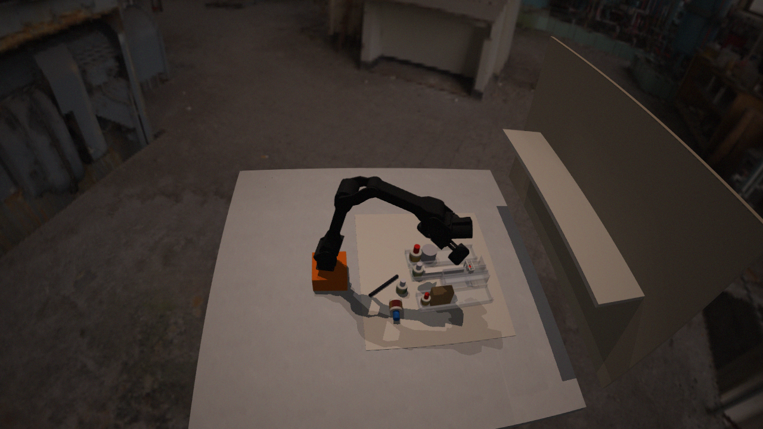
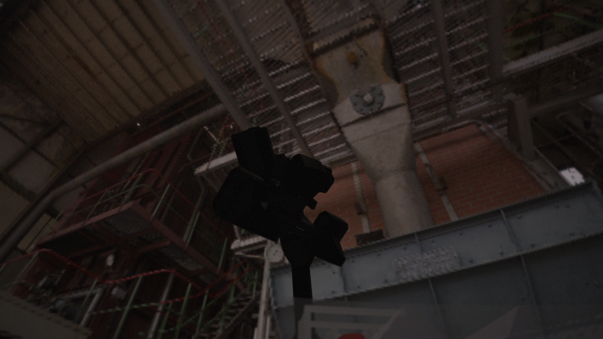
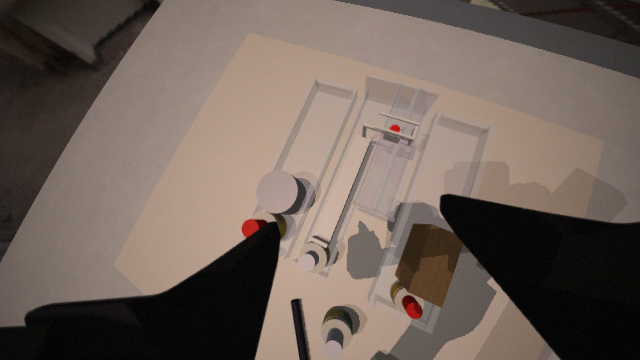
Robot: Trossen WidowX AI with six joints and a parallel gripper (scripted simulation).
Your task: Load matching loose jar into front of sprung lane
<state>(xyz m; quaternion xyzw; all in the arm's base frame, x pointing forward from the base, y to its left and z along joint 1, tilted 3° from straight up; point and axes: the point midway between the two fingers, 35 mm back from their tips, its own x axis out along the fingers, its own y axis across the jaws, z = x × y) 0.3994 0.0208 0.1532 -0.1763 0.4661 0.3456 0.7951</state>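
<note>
Three clear lanes sit side by side on a beige mat (image 1: 384, 330) (image 3: 200, 210). The middle lane (image 1: 453, 273) (image 3: 385, 180) holds a white-capped jar (image 1: 419, 270) (image 3: 310, 258) at its front end. A plate with a red mark (image 1: 469, 265) (image 3: 395, 128) stands near its back. A loose white-capped jar (image 1: 402, 288) (image 3: 335, 332) stands upright on the mat in front of the lanes. My gripper (image 1: 456, 255) (image 3: 358, 216) is open and empty. It hangs above the lanes and points down at them.
One outer lane holds a red-capped jar (image 1: 415, 251) (image 3: 254, 227) and a grey cylinder (image 1: 428, 251) (image 3: 276, 191). The other holds a red-capped jar (image 1: 425, 298) (image 3: 411, 306) and a brown box (image 1: 442, 294) (image 3: 430, 262). A black rod (image 1: 382, 286) (image 3: 298, 330) and a tipped blue-capped jar (image 1: 396, 311) lie on the mat.
</note>
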